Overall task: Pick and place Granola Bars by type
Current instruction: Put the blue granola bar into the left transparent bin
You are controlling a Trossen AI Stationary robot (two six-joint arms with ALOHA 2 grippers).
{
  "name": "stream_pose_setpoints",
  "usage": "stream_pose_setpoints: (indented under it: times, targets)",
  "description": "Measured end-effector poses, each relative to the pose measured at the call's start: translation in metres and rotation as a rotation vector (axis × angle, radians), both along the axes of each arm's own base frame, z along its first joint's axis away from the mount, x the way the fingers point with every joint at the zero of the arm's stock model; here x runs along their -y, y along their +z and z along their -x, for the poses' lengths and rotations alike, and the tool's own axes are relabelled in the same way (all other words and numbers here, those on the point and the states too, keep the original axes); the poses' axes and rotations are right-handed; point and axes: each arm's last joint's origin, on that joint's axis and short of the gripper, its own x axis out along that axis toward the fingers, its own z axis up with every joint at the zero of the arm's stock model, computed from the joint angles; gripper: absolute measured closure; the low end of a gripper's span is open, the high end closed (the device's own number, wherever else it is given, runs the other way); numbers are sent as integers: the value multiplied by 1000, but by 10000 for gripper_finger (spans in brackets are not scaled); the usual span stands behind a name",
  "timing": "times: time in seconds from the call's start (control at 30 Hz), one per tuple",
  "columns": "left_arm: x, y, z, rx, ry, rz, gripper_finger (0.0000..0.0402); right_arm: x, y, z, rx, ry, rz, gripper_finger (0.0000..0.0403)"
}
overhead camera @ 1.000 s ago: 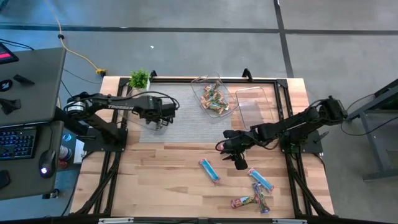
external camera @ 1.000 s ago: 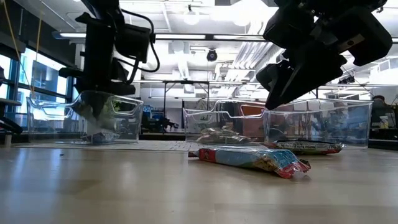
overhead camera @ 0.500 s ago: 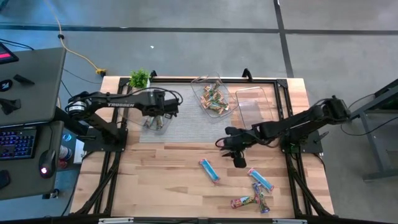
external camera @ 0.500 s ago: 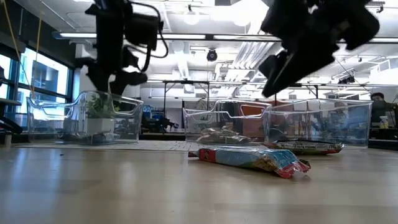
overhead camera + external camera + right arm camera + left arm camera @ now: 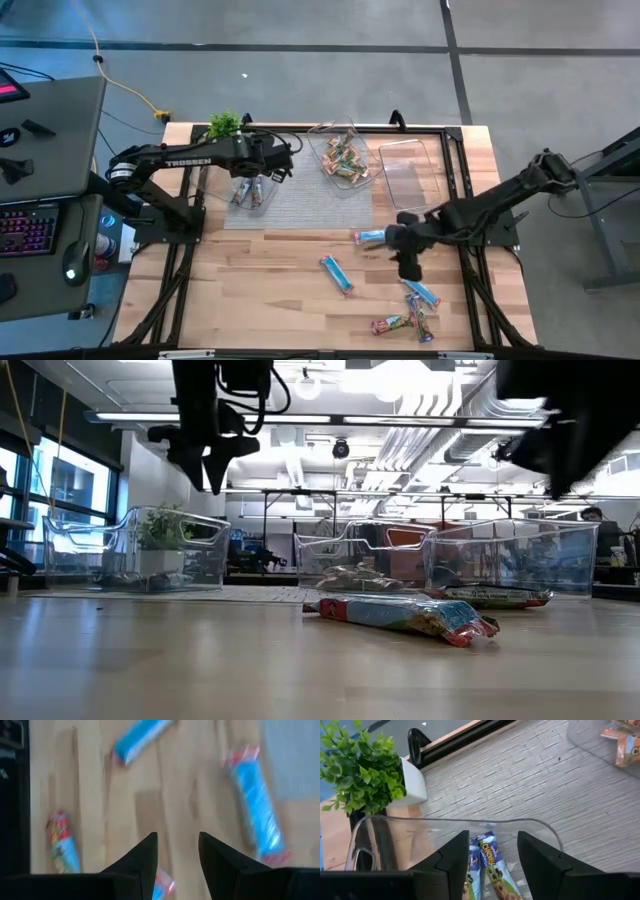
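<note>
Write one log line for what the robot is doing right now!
left gripper: open, above tub holding blue bars | right gripper: open, empty, above loose bars

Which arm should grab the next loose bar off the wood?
Right. Its open gripper hangs over the loose bars on the wood, while the left gripper, also open, is far off above the left tub.

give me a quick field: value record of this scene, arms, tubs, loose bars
left gripper: open, empty, above the left tub
left tub contents: two purple/blue bars
middle tub: several green/tan bars
right tub: looks empty
right gripper: open, empty, above the loose bars on the wood
loose bars: five on the table, mostly light blue
</note>
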Motion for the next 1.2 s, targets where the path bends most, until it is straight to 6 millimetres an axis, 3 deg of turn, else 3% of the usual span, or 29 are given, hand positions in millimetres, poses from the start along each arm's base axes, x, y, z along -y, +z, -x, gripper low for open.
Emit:
stream_pose_setpoints:
  times: [0.3,0.5,0.73,0.97,1.2]
  targets:
    - [1,-1,2,-24,-4,12,241,-39,-4,25,-93,99,-60,277]
    - [2,-1,2,-12,-11,53,241,-62,-12,33,-227,-64,-203,277]
    - [3,-2,1,3,-18,97,241,-89,-37,33,-464,-253,-329,277]
    - [7,-2,-2,19,-38,96,241,-106,-45,25,-460,-329,-432,277]
    - [26,-2,-7,18,-107,101,241,-116,-59,29,-522,-479,-433,277]
